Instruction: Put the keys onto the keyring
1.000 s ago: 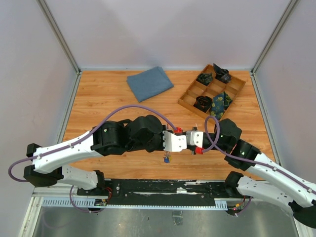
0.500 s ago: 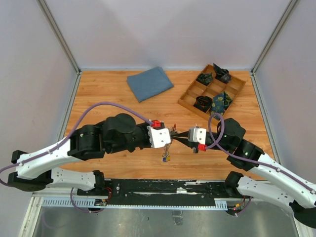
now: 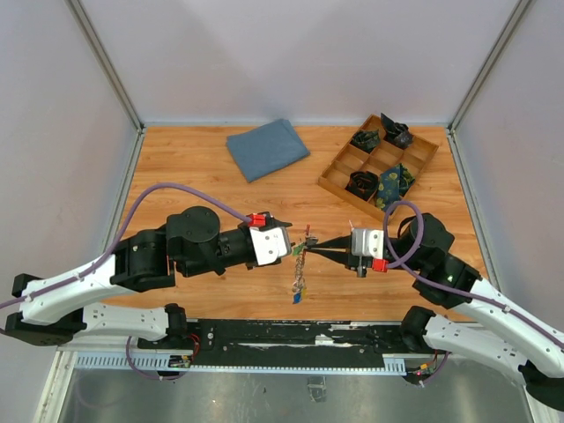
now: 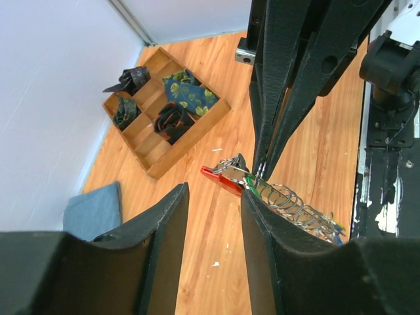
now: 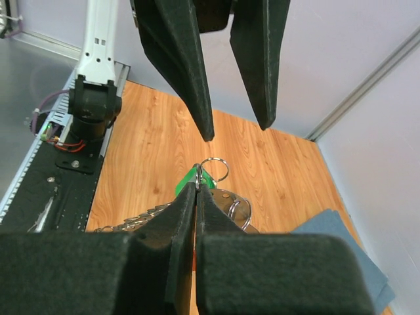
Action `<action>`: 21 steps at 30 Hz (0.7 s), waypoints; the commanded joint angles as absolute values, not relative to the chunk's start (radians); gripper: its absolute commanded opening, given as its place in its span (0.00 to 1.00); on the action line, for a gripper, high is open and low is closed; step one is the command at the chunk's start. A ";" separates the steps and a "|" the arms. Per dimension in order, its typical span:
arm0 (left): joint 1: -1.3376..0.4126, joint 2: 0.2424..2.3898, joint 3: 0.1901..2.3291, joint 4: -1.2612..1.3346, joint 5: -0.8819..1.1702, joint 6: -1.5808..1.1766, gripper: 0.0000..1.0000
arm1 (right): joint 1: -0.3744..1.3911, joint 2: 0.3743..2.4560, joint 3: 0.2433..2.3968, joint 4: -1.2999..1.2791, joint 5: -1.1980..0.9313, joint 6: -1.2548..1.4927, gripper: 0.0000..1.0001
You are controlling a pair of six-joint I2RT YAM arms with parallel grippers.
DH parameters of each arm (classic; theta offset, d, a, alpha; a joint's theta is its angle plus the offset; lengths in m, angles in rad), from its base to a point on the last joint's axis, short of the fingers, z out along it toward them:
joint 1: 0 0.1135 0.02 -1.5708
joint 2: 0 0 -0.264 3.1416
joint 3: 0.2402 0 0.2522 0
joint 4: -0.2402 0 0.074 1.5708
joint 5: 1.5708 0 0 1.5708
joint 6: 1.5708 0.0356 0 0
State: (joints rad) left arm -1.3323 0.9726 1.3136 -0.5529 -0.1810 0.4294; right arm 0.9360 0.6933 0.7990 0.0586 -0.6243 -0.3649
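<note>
My right gripper [image 3: 310,248] is shut on a small silver ring [image 5: 213,168] beside a green tag [image 5: 189,180]. From that ring a chain of silver rings [image 4: 289,200] hangs down to the keys [image 3: 300,284], with their blue and yellow ends [image 4: 333,225]. The red keyring [image 4: 218,178] sticks out beside the pinched ring, above the wooden table. My left gripper [image 3: 297,244] stands open just left of the bunch. Its fingers [image 4: 167,223] hold nothing and bare wood shows between them. The right wrist view shows them spread above the ring.
A folded blue cloth [image 3: 267,148] lies at the back of the table. A wooden compartment tray [image 3: 326,181] with dark rolled items sits at the back right. Grey walls close in three sides and a black rail runs along the near edge.
My left gripper has opened and risen. The right arm has risen a little, and the key bunch now hangs from the right gripper alone.
</note>
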 commanded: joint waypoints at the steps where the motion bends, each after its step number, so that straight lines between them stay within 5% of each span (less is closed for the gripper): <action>1: -1.339 0.963 1.324 -0.512 -0.132 0.458 0.44 | 0.948 0.691 0.887 0.025 -0.691 -0.370 0.01; 21: -1.339 0.973 1.253 -0.257 -0.289 0.288 0.55 | 0.954 0.703 0.909 -0.029 -0.685 -0.393 0.00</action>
